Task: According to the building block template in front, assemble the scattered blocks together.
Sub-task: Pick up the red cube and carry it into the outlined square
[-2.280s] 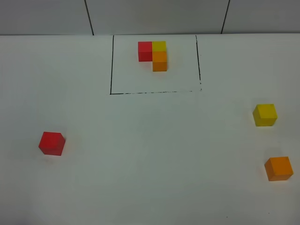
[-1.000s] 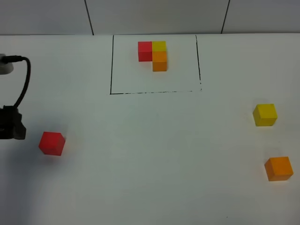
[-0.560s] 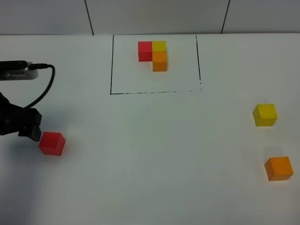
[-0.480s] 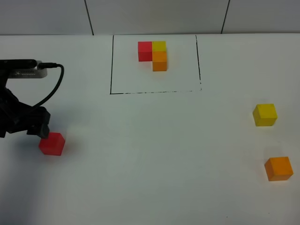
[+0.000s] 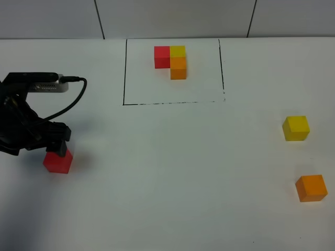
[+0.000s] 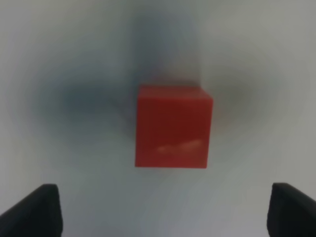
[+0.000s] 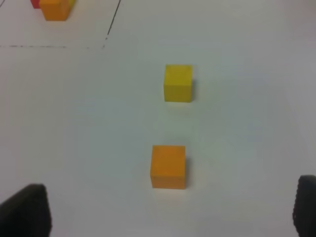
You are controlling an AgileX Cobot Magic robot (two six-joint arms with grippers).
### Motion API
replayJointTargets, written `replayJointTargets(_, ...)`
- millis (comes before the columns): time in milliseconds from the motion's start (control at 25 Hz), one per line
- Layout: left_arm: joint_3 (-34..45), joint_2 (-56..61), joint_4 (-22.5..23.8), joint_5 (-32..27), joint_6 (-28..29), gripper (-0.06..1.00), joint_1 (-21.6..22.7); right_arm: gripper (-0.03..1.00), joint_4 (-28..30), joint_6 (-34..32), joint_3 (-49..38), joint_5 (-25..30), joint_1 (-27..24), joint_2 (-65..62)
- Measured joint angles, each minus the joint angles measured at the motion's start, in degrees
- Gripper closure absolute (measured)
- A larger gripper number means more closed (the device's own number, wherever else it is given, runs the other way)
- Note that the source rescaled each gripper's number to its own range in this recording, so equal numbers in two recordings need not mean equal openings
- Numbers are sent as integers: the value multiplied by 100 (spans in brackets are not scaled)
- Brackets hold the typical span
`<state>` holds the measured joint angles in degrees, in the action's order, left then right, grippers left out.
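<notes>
The building block template point(image 5: 171, 60), a joined red, yellow and orange L, sits at the far middle of the table; a corner of the template point(image 7: 54, 9) also shows in the right wrist view. Of the scattered blocks, the red cube point(image 5: 57, 161) lies at the left, and my left gripper point(image 5: 56, 148) hovers just over its far side. The left wrist view shows the red cube point(image 6: 173, 127) ahead of the left gripper point(image 6: 162, 210), untouched and centred between its wide-apart fingers. The yellow cube point(image 5: 296, 128) and orange cube point(image 5: 311, 188) lie at the right. My right gripper point(image 7: 168, 210) stands open short of the orange cube point(image 7: 168, 166) and yellow cube point(image 7: 178, 83).
A thin black outline point(image 5: 124, 78) frames the template's patch of the white table point(image 5: 172, 172). The left arm's black cable point(image 5: 73, 102) loops above the table at the left. A panelled wall point(image 5: 172, 18) closes the far side.
My left arm has come in from the left edge and moved right until its gripper is over the red cube. The cubes have not moved.
</notes>
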<state>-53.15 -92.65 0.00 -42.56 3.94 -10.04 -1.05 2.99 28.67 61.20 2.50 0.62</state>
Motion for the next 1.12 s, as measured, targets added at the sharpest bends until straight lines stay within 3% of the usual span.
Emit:
replayJointTargets(240,0,-361,0,206,163,11,-177,-3,0,0,0,0,0,0)
replayJointTargets(1120,42,-1247,0,789,187,12,-177,-3,0,-6,0,0,0,0)
